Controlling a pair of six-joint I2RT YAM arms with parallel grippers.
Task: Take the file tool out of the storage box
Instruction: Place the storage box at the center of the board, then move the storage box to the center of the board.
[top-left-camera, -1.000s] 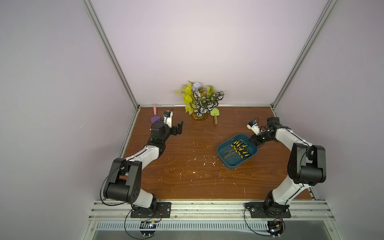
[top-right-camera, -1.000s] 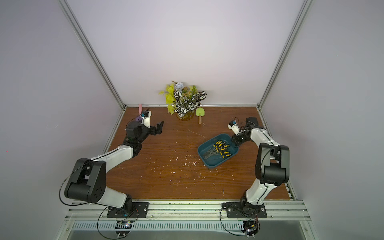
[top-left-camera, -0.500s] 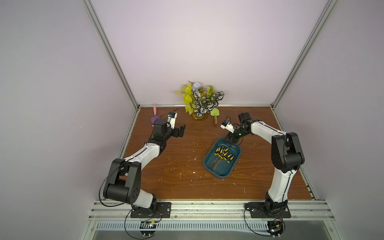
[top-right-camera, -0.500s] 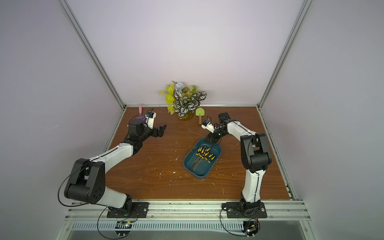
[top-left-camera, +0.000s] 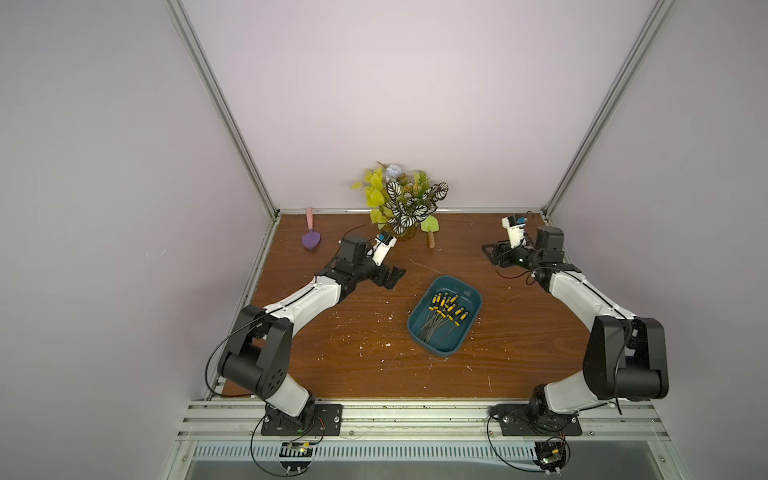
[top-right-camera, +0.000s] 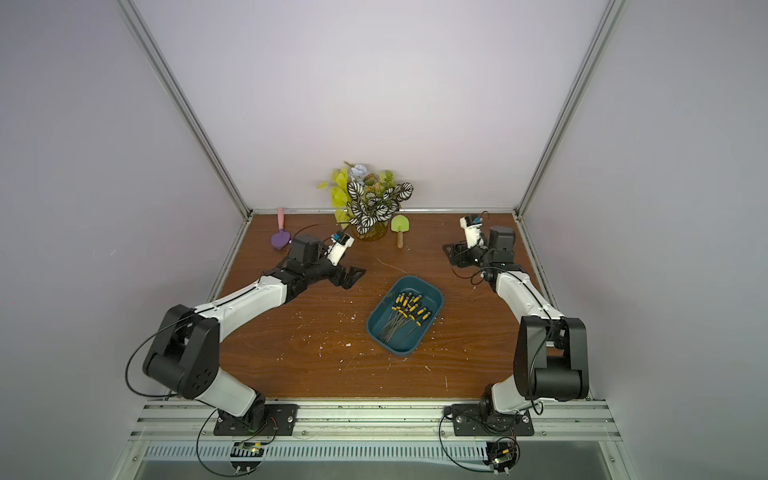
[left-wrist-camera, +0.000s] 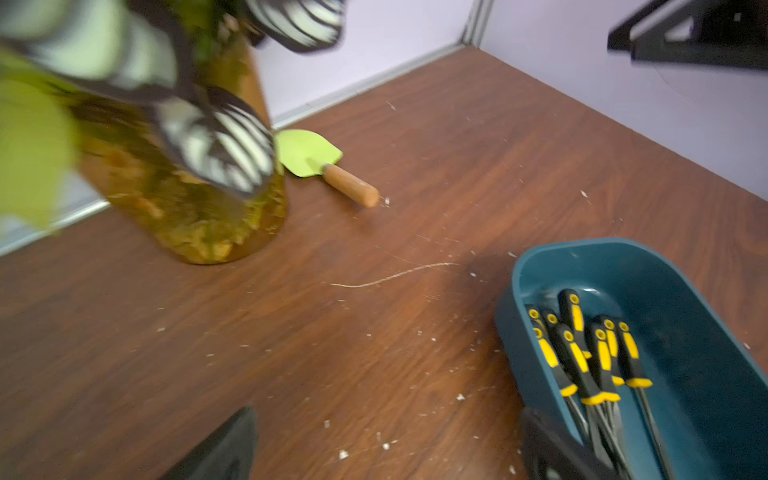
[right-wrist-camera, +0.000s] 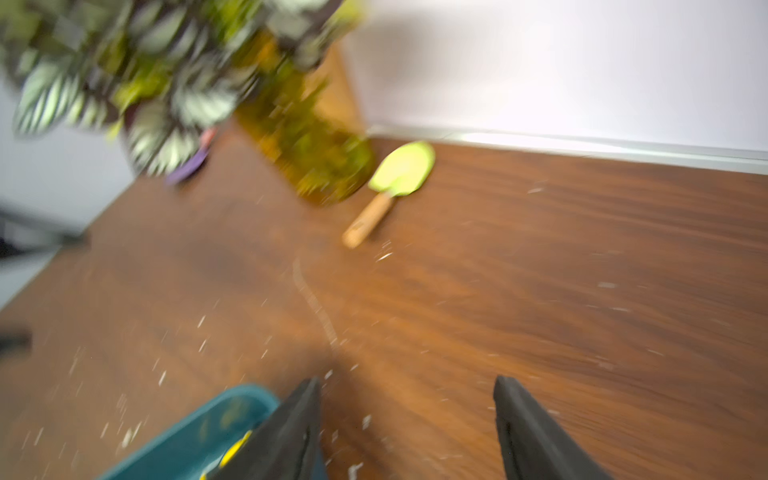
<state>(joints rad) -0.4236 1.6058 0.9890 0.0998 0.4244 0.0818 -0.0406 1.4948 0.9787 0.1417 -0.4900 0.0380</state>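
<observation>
Both left gripper and right gripper jaws gape empty; rounded teal storage box holds files.

The storage box was a dark teal plastic tub, rectangular with rounded corners, low walls and an open top. In both top views it sat flat on the wooden tabletop, right of centre. Its long axis ran on a diagonal, with one short end toward the back wall. Inside lay a bundle of file tools with black-and-yellow handles and thin dark shafts. The handles were gathered toward the rear end and the shafts crossed toward the front end. All files lay within the walls. Their number could not be told.
</observation>
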